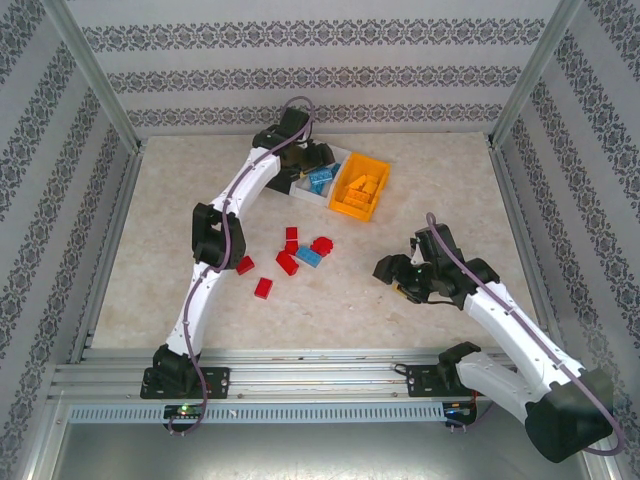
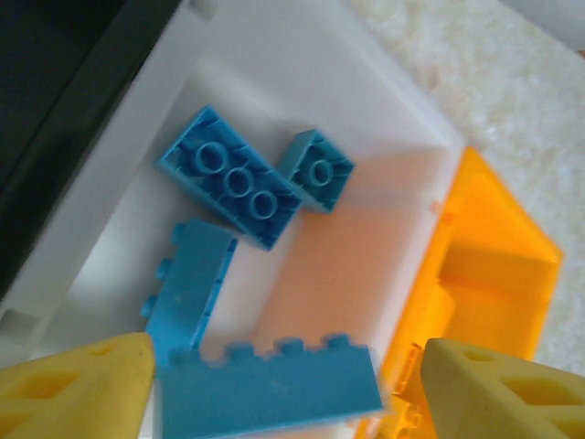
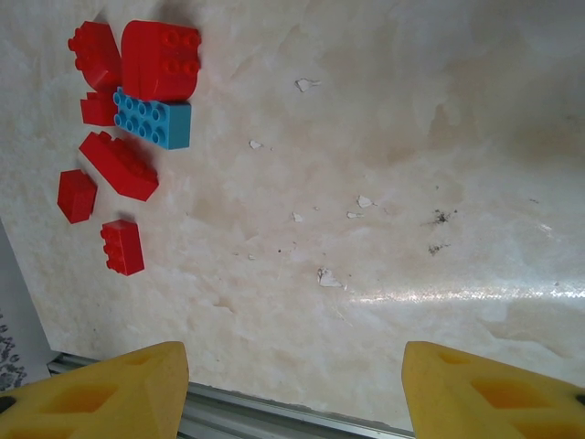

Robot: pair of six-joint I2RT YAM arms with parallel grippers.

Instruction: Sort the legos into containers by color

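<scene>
My left gripper [image 2: 285,366] [image 1: 300,150] hangs open over the white bin [image 2: 274,37] [image 1: 305,186]. A blurred blue lego [image 2: 270,386] lies between its yellow fingers [image 2: 78,384], with a gap to the right finger. Three more blue legos [image 2: 233,187] lie in that bin. The orange bin [image 1: 345,205] [image 2: 494,265] holds orange legos [image 1: 365,187]. The black bin [image 2: 55,82] is at the left. Several red legos [image 1: 287,263] [image 3: 119,165] and one blue lego [image 1: 308,256] [image 3: 154,118] lie mid-table. My right gripper [image 1: 392,270] [image 3: 294,384] is open over bare table, right of them.
A metal rail [image 3: 274,412] runs along the table's near edge. Patterned walls and frame posts [image 1: 95,75] enclose the table. Bare tabletop [image 1: 450,190] stretches right of the bins.
</scene>
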